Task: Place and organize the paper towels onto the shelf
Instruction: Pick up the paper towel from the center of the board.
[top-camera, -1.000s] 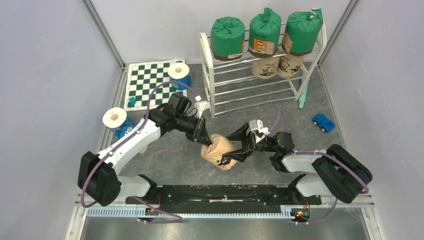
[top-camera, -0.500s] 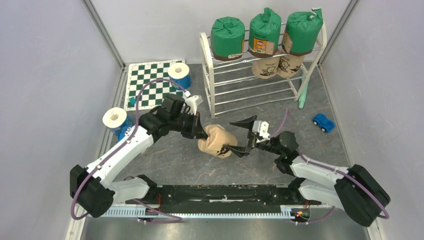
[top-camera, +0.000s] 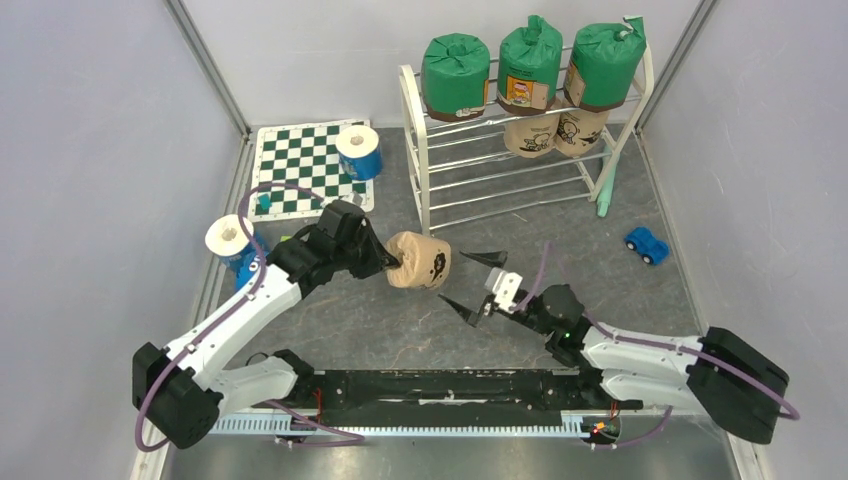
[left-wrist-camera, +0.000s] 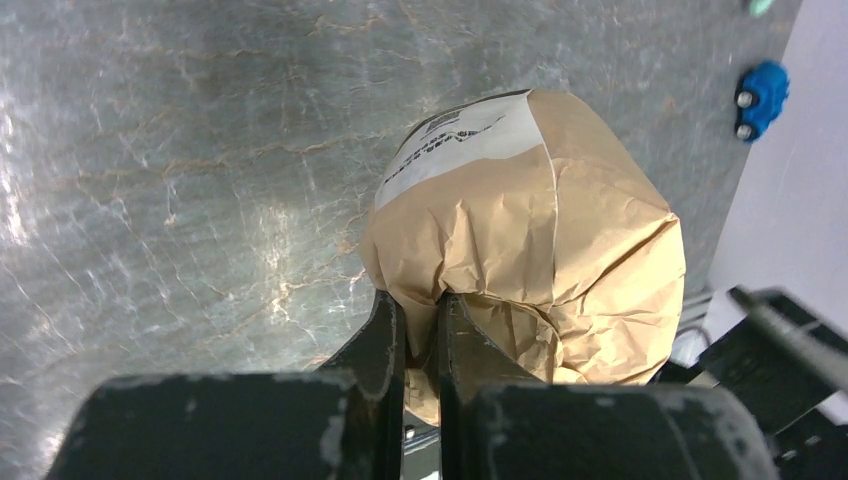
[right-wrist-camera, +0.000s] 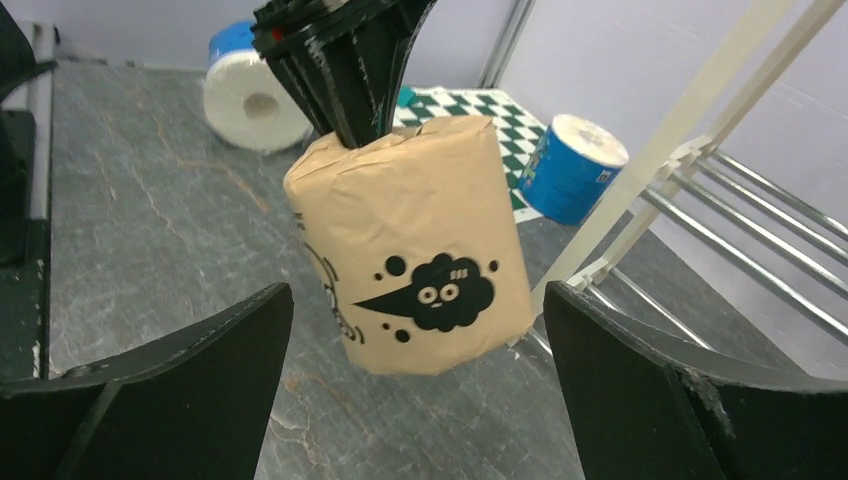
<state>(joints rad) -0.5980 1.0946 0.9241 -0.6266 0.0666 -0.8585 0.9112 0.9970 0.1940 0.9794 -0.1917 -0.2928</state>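
Left gripper (top-camera: 393, 266) is pinching the crumpled end of the tan paper-wrapped roll with black drawings (top-camera: 421, 262) — right gripper (top-camera: 470, 284) gapes wide, nothing in it.

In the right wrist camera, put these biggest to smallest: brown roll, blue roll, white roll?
1. Brown roll, largest, though it is nearest the camera.
2. Blue roll and white roll look about alike, so no ranking between them.

White arm links (top-camera: 228, 318) with bulky black joints (top-camera: 180, 402), looping purple cables (top-camera: 268, 185), and scuffed, paint-chipped black fingers (left-wrist-camera: 383, 345).
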